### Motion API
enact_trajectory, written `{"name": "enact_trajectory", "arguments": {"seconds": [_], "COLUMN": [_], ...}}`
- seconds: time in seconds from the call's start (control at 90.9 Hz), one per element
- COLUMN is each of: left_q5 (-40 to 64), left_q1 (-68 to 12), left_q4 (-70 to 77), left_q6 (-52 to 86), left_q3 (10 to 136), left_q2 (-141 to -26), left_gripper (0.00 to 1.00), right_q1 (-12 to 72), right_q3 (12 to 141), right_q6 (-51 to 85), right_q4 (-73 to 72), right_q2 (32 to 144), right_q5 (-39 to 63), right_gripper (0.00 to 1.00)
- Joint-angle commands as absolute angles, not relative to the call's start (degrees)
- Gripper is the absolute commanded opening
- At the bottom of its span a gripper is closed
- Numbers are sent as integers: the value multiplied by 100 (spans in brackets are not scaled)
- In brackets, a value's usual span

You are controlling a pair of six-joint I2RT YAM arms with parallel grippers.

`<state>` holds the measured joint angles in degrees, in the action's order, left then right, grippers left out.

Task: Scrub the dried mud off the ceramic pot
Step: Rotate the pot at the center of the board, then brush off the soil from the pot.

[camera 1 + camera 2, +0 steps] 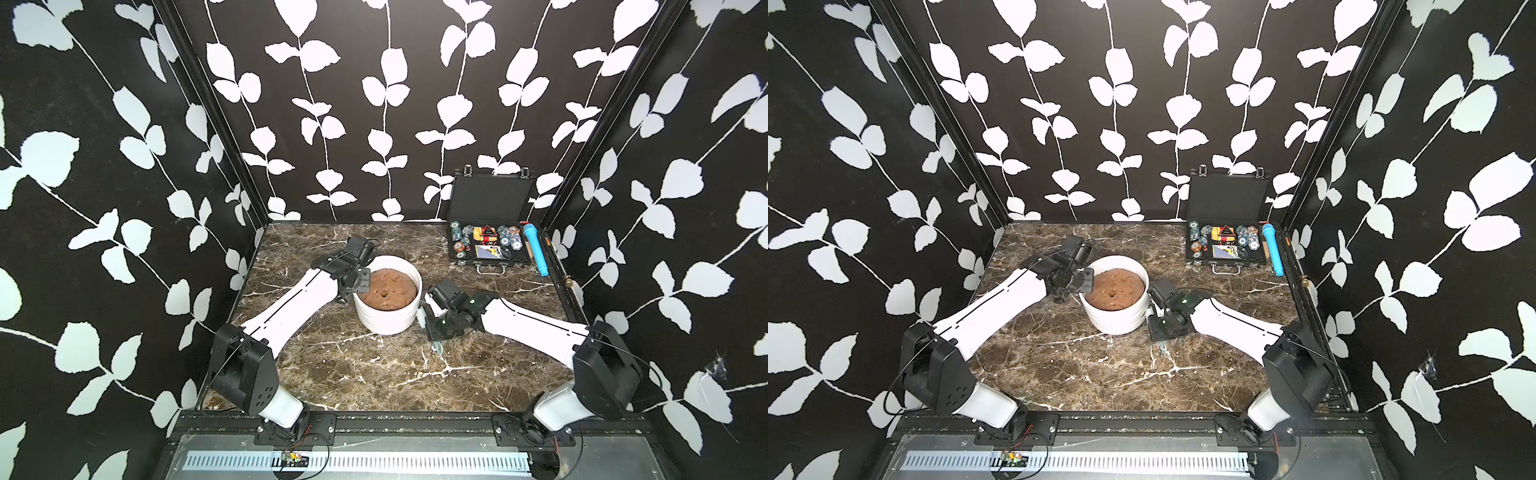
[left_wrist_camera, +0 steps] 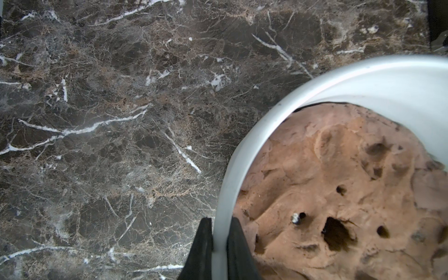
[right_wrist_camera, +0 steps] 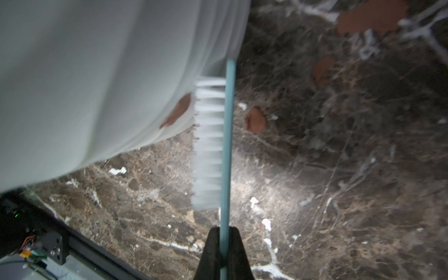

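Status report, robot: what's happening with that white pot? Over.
Left pincer shut on ceramic pot rim. Right pincer shut on brush, bristles at dried mud smear. Nothing seen blocking.

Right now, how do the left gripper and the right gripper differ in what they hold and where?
The left gripper is shut on the rim of the ceramic pot, straddling its wall; the right gripper is shut on the thin blue handle of a brush. The left gripper sits up at the rim; the right gripper is beside the outer wall, with the bristles facing it by a dried mud smear. Both are closed on something.
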<state>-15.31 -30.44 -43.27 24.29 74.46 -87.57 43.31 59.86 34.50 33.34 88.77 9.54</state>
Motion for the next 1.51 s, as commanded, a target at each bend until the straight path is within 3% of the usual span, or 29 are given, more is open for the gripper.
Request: {"name": "enact_trajectory", "arguments": {"seconds": [0.0, 0.253, 0.649, 0.913, 1.496], "left_q5": [-1444, -1456, -1346, -1311, -888], "left_q1": [-2973, -2978, -2988, -2988, -2991], "left_q4": [-3972, -3989, -3977, -3786, -3433], "left_q6": [2428, 2682, 3211, 2945, 2066], "left_q3": [7162, 7242, 7185, 6938, 6695], "left_q2": [-9032, -9062, -9055, -8958, -9101], "left_gripper": [0, 0, 0, 0, 0], "right_q1": [4022, 4111, 5193, 4797, 4255], "right_q3": [6192, 6220, 5794, 5810, 6034], "right_q6": [3215, 3009, 3876, 4146, 4012], "right_q4": [3047, 3596, 3726, 2971, 2452], "right_q2": [9015, 8868, 8213, 8291, 8917], "right_q5": [638, 901, 1514, 998, 1385], "right_gripper": [0, 0, 0, 0, 0]}}
